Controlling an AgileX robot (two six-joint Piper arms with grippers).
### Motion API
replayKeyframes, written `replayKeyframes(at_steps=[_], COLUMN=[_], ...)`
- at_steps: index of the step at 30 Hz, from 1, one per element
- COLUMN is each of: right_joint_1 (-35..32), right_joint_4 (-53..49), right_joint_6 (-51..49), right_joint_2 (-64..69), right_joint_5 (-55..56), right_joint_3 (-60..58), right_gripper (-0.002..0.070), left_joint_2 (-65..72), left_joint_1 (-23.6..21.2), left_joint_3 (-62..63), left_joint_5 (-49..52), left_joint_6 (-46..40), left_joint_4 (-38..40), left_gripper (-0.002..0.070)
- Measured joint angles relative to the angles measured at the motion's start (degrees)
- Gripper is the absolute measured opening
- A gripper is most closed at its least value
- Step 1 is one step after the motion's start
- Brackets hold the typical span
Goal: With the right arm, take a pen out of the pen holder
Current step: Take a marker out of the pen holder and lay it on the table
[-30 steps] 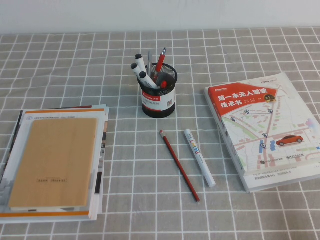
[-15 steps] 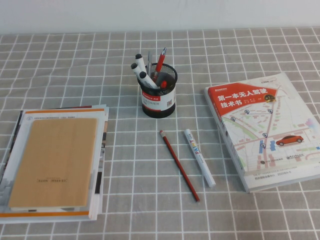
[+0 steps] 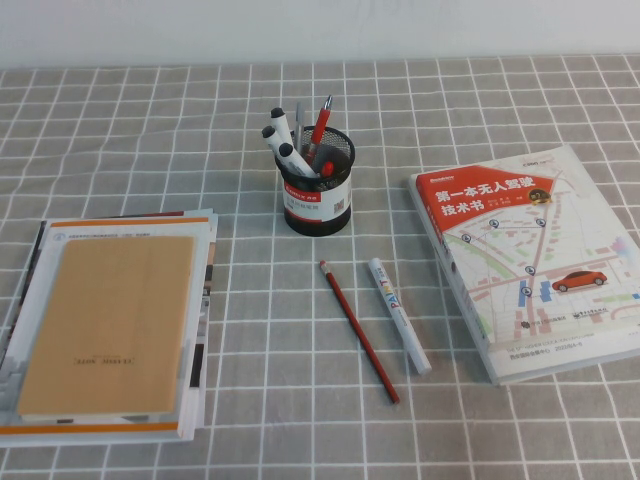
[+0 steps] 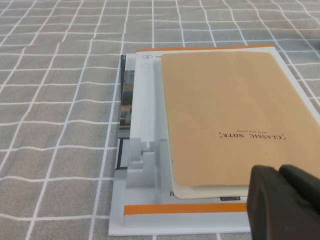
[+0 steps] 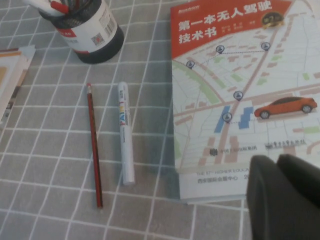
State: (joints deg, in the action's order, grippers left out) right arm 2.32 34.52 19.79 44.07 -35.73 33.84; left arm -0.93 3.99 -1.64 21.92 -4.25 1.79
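My right gripper, closed and empty, hangs over the glossy book; my left gripper, closed, hangs over the tan notebook; slim, smooth pens lean crowded in the black mesh pen holder on the gridded-cloth bench; a slanted pull may tip this light cylinder or drag a neighbouring pen.

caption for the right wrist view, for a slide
Shut right tool hangs back, facing book, pencil, marker and pen holder; left tool faces the notebook.
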Motion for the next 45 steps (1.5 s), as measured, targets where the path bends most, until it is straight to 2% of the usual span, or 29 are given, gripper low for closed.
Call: replayKeyframes(at_steps=[3, 8, 13, 18, 25, 29, 33, 38, 45], right_joint_1=[3.9, 13.9, 24.2, 30.0, 31.0, 31.0, 31.0, 31.0, 31.0], right_joint_4=[-1.1, -3.7, -10.9, -20.5, -38.2, -41.5, -44.5, -46.2, -47.8], right_joint_6=[0.1, -0.7, -6.3, -12.8, -27.6, -29.7, -30.0, -29.9, -27.1], right_joint_2=[4.2, 11.3, 19.6, 26.9, 34.0, 38.8, 44.5, 54.3, 63.8], right_joint_5=[3.2, 12.5, 24.0, 37.2, 57.7, 72.5, 84.0, 97.8, 100.2], right_joint_3=[2.3, 6.0, 7.7, 7.8, 7.8, 7.4, 7.4, 7.4, 8.2], right_gripper=[-0.0013, -0.0012, -0.0011, 0.0023, 0.0174, 0.0285, 0.0361, 0.0396, 0.0399], left_joint_2=[0.0, 0.0, 0.0, 0.0, 0.0, 0.0, 0.0, 0.0, 0.0], left_joint_1=[0.0, 0.0, 0.0, 0.0, 0.0, 0.0, 0.0, 0.0, 0.0], left_joint_3=[0.0, 0.0, 0.0, 0.0, 0.0, 0.0, 0.0, 0.0, 0.0], left_joint_5=[0.0, 0.0, 0.0, 0.0, 0.0, 0.0, 0.0, 0.0, 0.0], left_joint_6=[0.0, 0.0, 0.0, 0.0, 0.0, 0.0, 0.0, 0.0, 0.0], left_joint_4=[0.0, 0.0, 0.0, 0.0, 0.0, 0.0, 0.0, 0.0, 0.0], left_gripper=[-0.0003, -0.0003, -0.0003, -0.0003, -0.0003, -0.0003, -0.0003, -0.0003, -0.0003])
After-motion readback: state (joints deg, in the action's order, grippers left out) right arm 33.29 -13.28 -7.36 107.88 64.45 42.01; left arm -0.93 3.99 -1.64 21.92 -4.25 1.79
